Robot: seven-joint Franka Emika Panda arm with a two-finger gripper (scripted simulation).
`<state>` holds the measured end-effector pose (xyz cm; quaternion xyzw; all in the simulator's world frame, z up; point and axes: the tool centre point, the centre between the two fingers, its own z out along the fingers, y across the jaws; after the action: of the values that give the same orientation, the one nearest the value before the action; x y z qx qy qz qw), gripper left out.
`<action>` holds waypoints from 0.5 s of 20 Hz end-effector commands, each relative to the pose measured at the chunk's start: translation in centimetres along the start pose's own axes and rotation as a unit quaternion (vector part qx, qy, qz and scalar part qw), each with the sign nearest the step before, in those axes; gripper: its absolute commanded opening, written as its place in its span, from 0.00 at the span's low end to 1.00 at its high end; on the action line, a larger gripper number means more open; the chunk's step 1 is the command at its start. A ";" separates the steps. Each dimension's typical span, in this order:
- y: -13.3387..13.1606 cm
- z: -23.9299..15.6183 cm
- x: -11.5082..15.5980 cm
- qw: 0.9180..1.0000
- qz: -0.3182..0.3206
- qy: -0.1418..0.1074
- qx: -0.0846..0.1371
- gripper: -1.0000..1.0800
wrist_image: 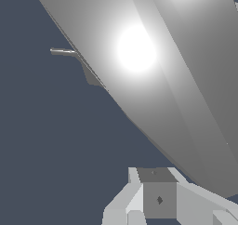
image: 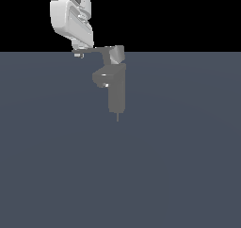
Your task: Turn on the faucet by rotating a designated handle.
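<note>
The faucet is a grey upright column with a stubby spout on the side toward the exterior view's left. Its blocky cap carries the handle, a thin flat lever that runs toward the exterior view's left. My white gripper hangs from above with its fingertips at the lever's narrow tip; whether they touch it is unclear. In the wrist view a broad glaring grey surface, which I take to be the handle, fills most of the picture just beyond my fingers. Their gap does not show.
A flat dark blue-grey floor lies around the faucet. A thin pin sticks down below the column's base.
</note>
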<state>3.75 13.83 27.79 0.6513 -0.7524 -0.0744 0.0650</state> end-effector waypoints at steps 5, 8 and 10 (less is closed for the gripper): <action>0.9 0.1 0.2 1.000 0.000 0.002 -0.001 0.00; 1.6 0.1 0.7 1.000 0.000 0.002 -0.001 0.00; 2.0 0.1 1.0 1.000 0.000 0.002 -0.001 0.00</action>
<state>2.11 13.61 28.01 0.6531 -0.7509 -0.0732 0.0651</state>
